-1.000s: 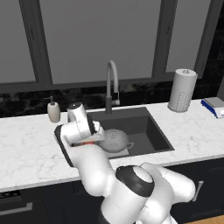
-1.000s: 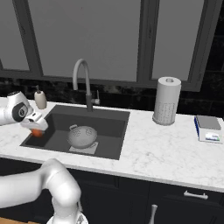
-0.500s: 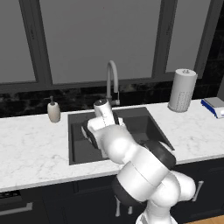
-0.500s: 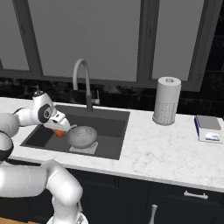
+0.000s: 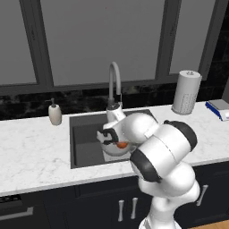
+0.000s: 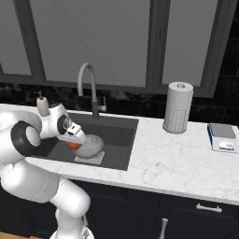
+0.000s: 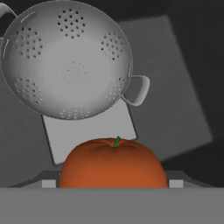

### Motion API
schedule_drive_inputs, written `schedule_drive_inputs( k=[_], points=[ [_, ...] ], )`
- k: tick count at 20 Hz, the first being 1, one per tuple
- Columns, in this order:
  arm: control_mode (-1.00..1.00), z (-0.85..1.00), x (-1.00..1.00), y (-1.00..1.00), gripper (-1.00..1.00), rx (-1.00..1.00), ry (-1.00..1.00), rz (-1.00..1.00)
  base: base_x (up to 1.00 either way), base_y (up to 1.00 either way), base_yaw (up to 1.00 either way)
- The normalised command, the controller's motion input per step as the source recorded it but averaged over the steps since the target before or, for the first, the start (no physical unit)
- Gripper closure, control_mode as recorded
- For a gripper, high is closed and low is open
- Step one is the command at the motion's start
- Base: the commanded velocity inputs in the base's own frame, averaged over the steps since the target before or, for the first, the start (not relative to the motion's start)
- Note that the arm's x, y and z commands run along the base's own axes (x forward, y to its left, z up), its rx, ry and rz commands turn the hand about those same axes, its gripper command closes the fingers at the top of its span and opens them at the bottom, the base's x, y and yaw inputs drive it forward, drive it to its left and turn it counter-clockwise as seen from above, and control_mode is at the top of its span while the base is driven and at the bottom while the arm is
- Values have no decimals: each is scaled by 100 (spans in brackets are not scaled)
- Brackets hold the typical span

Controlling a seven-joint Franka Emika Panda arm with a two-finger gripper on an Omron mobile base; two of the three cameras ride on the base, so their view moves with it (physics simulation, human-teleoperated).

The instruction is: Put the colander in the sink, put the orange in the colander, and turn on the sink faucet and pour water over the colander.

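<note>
The silver-grey colander [image 7: 65, 61] sits upright on the lighter patch [image 7: 116, 127] of the dark sink [image 5: 85, 143] bottom, with one loop handle pointing right in the hand view. My gripper [image 5: 120, 144] is shut on the orange [image 7: 113, 164], which hangs just above the colander's [image 6: 92, 145] rim on its near side. In the right base view the orange [image 6: 73, 145] shows at the colander's left edge. The sink faucet [image 5: 114, 80] arches over the back of the basin [image 6: 116, 135], and I see no water running.
A beige soap dispenser [image 5: 55, 112] stands on the white marble counter left of the sink. A paper towel roll [image 6: 177, 107] stands to the right, with a small blue-and-white box [image 6: 223, 137] beyond it. Dark windows line the back wall.
My arm has swung right from the counter's left side to over the sink, carrying the orange. It now hangs at the colander. The colander has not moved.
</note>
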Motion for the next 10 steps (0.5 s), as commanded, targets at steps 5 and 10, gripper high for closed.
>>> schedule_drive_inputs(
  k=[5, 10],
  points=[
    [-100, -29, 4, 0, 100, 0, 0, 0, 0, 0, 0],
    [-100, -6, 21, 0, 100, 0, 0, 0, 0, 0, 0]
  ],
)
